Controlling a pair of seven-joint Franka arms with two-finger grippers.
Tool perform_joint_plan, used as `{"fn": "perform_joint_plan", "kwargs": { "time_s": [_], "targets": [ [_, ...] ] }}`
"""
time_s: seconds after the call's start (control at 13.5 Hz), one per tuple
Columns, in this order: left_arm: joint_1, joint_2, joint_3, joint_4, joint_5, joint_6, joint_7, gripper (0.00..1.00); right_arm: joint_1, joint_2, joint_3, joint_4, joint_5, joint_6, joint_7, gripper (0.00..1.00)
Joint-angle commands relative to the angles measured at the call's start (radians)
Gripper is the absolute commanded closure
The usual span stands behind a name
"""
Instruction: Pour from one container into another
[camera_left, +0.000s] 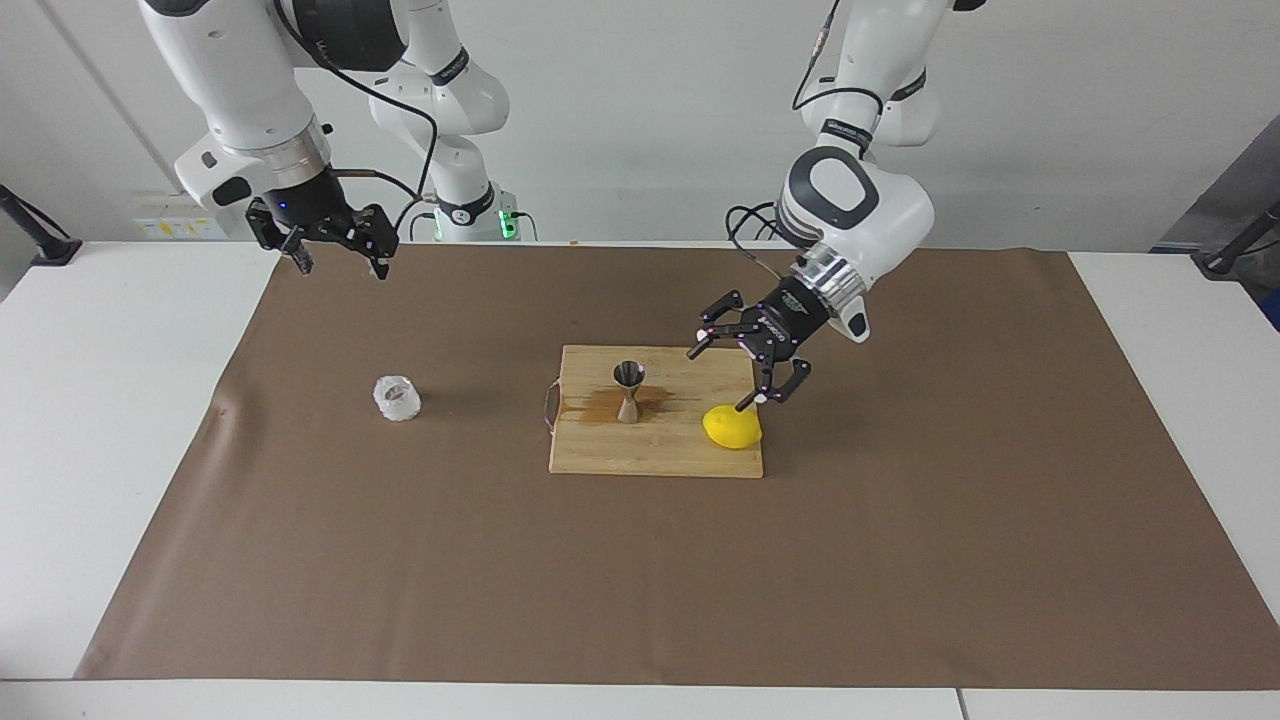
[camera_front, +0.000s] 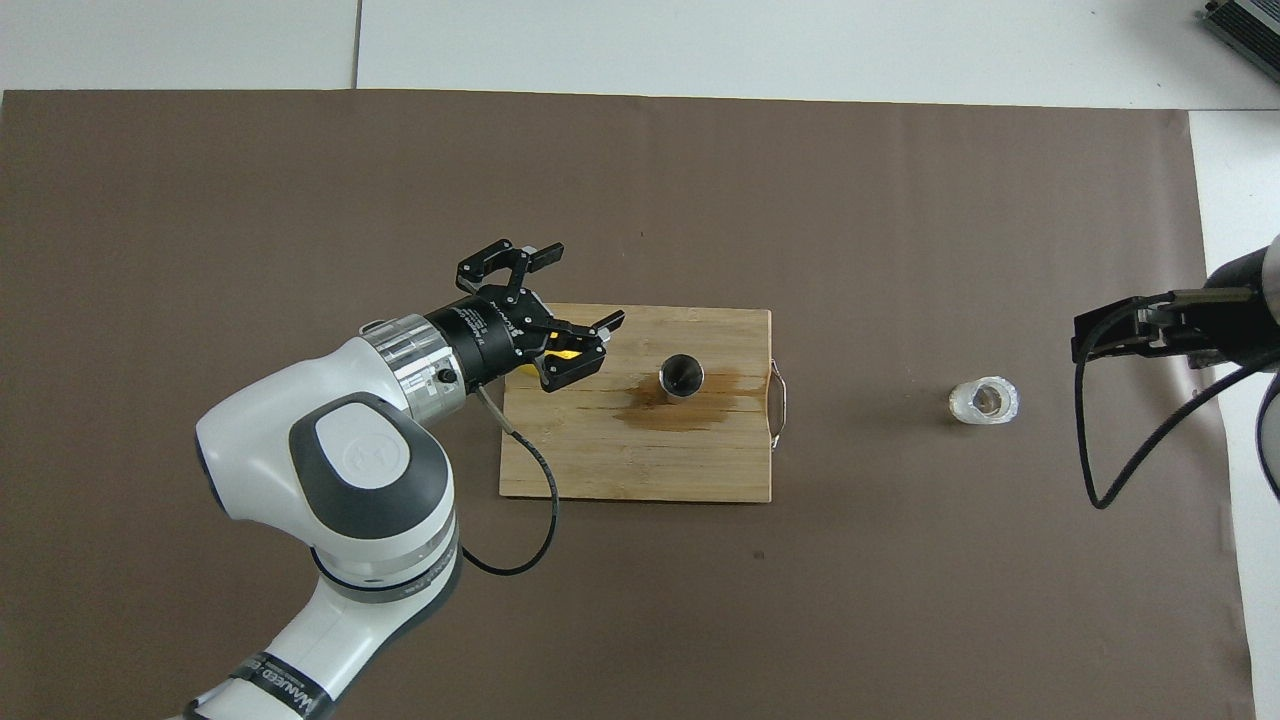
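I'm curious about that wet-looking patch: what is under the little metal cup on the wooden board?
The steel jigger stands upright on the cutting board, in a brownish wet stain spreading around its foot. The wood directly beneath its base is covered, so unseen.

**Jigger upright on the board, tumbler alone on the mat**

The steel jigger (camera_left: 628, 391) stands upright on the wooden cutting board (camera_left: 655, 455), an hourglass of two cones joined at a narrow waist, its dark round mouth facing up. A brown wet stain spreads over the board around its foot. It stands clear of the spread fingers (camera_left: 745, 403) of the left gripper (camera_left: 722, 378), toward the right arm's end of the table from them.

The glass tumbler (camera_left: 397, 397) is short, clear and faceted, with frosty whitish walls. It stands upright on the brown mat (camera_left: 640, 600), well apart from the jigger and untouched, below the open fingers (camera_left: 382, 268) of the raised right gripper (camera_left: 340, 264).
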Motion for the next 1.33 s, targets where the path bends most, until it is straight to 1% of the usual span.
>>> {"fn": "perform_joint_plan", "kwargs": {
  "time_s": [0.0, 0.15, 0.22, 0.3, 0.44, 0.59, 0.74, 0.89, 1.18, 1.26],
  "targets": [
    [0.061, -0.022, -0.001, 0.0, 0.166, -0.149, -0.091, 0.0, -0.011, -0.024, 0.003, -0.023, 0.008, -0.006, -0.019, 0.0],
    [0.069, -0.014, -0.001, 0.04, 0.362, -0.219, -0.193, 0.0, -0.011, -0.024, 0.005, -0.023, 0.008, -0.006, -0.019, 0.0],
    [0.072, -0.014, -0.001, 0.043, 0.414, -0.228, -0.215, 0.0, -0.011, -0.024, 0.005, -0.023, 0.008, -0.006, -0.019, 0.0],
    [0.081, -0.016, 0.001, 0.046, 0.444, -0.243, -0.218, 0.0, -0.011, -0.024, 0.005, -0.025, 0.008, -0.006, -0.019, 0.0],
    [0.086, -0.014, 0.004, 0.08, 0.6, -0.34, -0.228, 0.0, -0.011, -0.024, 0.005, -0.023, 0.008, -0.006, -0.019, 0.0],
    [0.105, -0.016, 0.007, 0.085, 0.716, -0.381, -0.223, 0.0, -0.011, -0.024, 0.005, -0.023, 0.008, -0.006, -0.019, 0.0],
    [0.121, -0.016, 0.007, 0.124, 0.886, -0.473, -0.217, 0.0, -0.011, -0.024, 0.005, -0.025, 0.008, -0.006, -0.019, 0.0],
    [0.127, -0.016, 0.007, 0.154, 1.032, -0.556, -0.189, 0.0, -0.011, -0.024, 0.005, -0.025, 0.008, -0.006, -0.019, 0.0],
    [0.127, -0.027, 0.02, 0.189, 1.223, -0.665, -0.03, 0.0, -0.011, -0.024, 0.003, -0.025, 0.008, -0.006, -0.019, 0.0],
    [0.127, -0.027, 0.024, 0.21, 1.271, -0.705, 0.031, 0.0, -0.011, -0.024, 0.005, -0.025, 0.008, -0.006, -0.019, 0.0]
  ]
}}
